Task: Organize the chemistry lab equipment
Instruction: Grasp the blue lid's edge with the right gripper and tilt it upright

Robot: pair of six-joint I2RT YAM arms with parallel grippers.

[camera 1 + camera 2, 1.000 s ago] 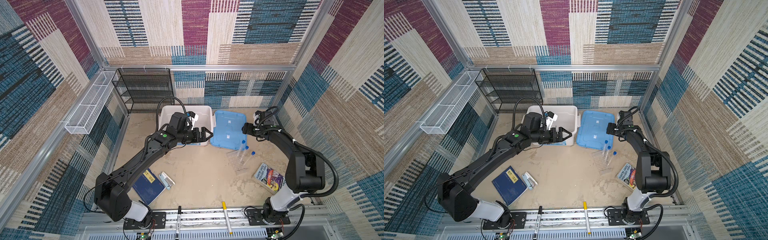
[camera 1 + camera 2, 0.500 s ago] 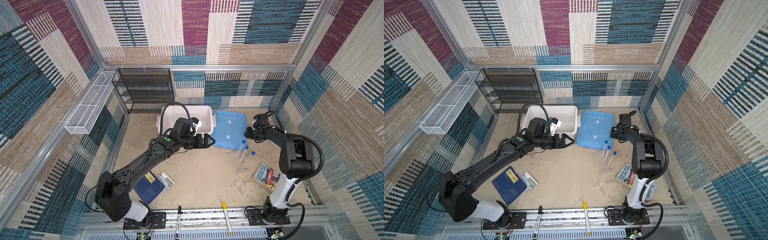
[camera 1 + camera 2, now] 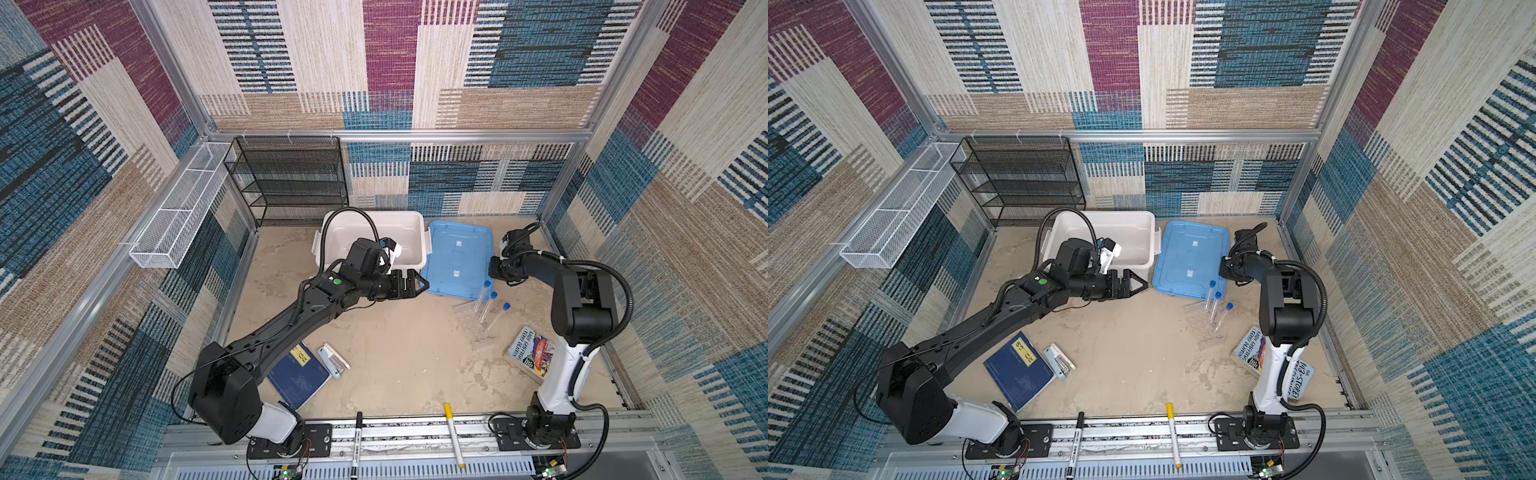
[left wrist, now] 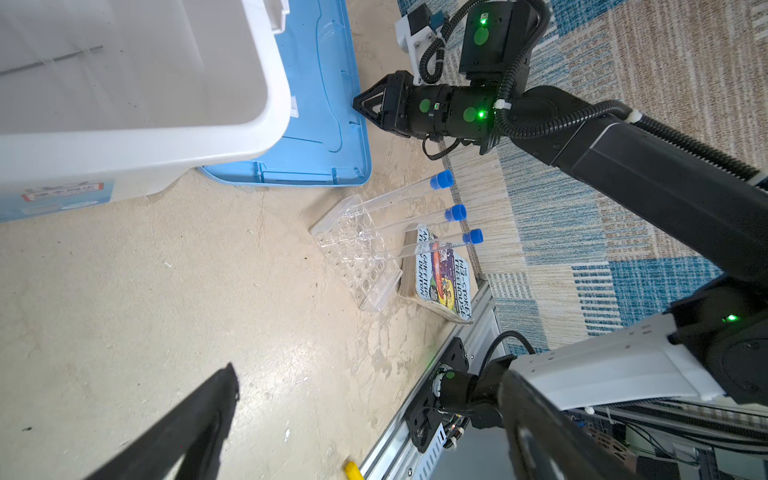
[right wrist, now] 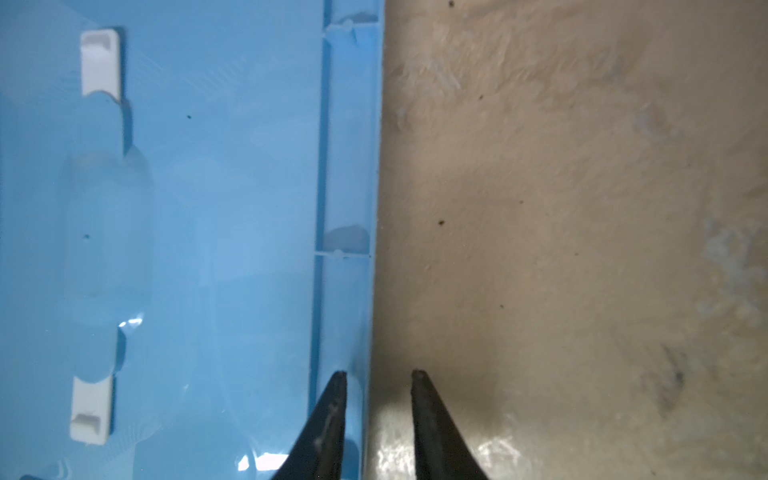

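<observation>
Your right claw (image 5: 378, 374) has narrowed a good deal over the last second. Its two black tips now stand only a little apart, straddling the long edge of the flat light-blue plastic lid (image 5: 208, 208). One tip is over the lid's rim channel and the other over bare table. A sliver of table shows between the outer tip and the rim, so you cannot tell whether it pinches the lid yet. That arm has also folded tighter.

Just beside that claw, toward the arm's base, are the three clear blue-capped test tubes (image 3: 487, 309). They sit in the clear plastic rack (image 3: 473, 332) with their caps nearest the claw, and neither tubes nor rack have moved. Beyond the rack from the claw lies a colourful paperback book (image 3: 532, 349).

Your left claw (image 3: 419, 284) is spread wide with nothing between its fingers. A second ago it hung against the front wall of the white rectangular plastic bin (image 3: 374, 216). Now it has drawn clear of that wall, near the bin's corner, with its tips pointing across at the lid, close to it but apart. The bin sits behind its wrist. Far back along that arm lie a dark blue book (image 3: 297, 374) and a pale blue stapler (image 3: 333, 360), unmoved.
</observation>
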